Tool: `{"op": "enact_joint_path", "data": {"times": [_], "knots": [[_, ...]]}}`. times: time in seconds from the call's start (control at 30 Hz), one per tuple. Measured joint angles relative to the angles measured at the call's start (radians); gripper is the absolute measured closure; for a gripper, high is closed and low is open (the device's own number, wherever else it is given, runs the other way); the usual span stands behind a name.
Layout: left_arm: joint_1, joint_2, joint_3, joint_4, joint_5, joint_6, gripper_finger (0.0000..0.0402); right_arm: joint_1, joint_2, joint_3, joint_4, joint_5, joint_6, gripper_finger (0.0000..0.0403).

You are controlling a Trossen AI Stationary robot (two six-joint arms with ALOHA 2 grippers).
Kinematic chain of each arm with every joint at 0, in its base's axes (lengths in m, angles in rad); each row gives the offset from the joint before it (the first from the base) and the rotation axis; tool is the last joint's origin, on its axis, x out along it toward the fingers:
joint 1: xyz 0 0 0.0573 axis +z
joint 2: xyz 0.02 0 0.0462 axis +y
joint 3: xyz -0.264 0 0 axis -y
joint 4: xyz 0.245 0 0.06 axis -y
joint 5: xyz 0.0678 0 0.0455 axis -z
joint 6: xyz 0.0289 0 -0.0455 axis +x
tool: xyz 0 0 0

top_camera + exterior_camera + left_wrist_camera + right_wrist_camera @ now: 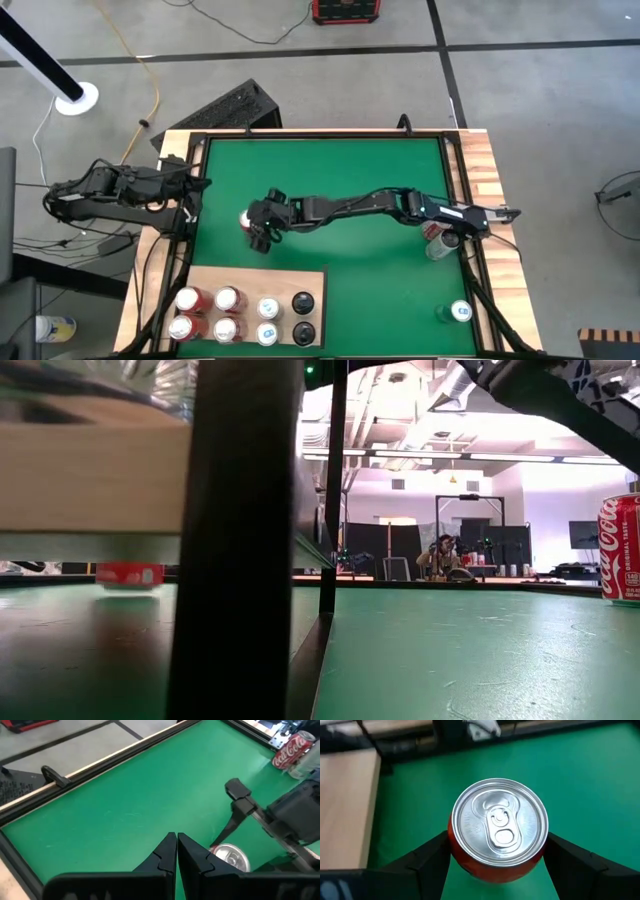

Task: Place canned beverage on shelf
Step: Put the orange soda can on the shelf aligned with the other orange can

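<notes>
A red canned beverage [499,822] with a silver top is held above the green mat, left of its middle [245,218]. My right gripper [497,840] reaches across the mat from the right [258,228] and is closed on the can. Its fingers [427,857] press on either side of the can. The shelf [312,282], a pale wooden board, lies at the mat's near left and carries several cans. My left gripper [176,851] is shut on nothing, drawn back at the table's left edge [190,197].
A second red can [440,243] sits by the right arm near the mat's right edge, showing large in the low view [622,550]. A blue-green can [458,312] stands at the near right. A dark raised frame [320,136] borders the mat. The mat's far half is bare.
</notes>
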Motion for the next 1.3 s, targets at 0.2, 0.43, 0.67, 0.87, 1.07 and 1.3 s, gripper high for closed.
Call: {"op": "enact_joint_path", "data": {"times": [0.2, 0.43, 0.67, 0.87, 1.07, 1.3], "knots": [[0.0, 0.0, 0.0, 0.001, 0.01, -0.007, 0.0402, 0.0, 0.005, 0.001, 0.005, -0.022, -0.002, 0.0094], [0.0, 0.0, 0.0, 0.002, -0.012, -0.007, 0.0401, -0.002, 0.005, 0.001, 0.0, -0.042, -0.002, 0.0043], [0.0, 0.0, 0.0, 0.003, -0.016, -0.007, 0.0402, -0.003, 0.004, 0.002, -0.005, -0.063, -0.002, 0.0013], [0.0, 0.0, 0.0, 0.035, 0.015, 0.008, 0.0402, -0.011, -0.054, 0.002, -0.024, -0.064, -0.007, 0.0011], [0.0, 0.025, 0.0, 0.145, 0.175, 0.152, 0.0393, -0.027, -0.223, 0.002, -0.158, -0.067, -0.076, 0.001], [-0.001, 0.183, 0.002, 0.226, 0.355, 0.374, 0.0287, -0.042, -0.45, 0.002, -0.419, -0.064, -0.148, 0.001]]}}
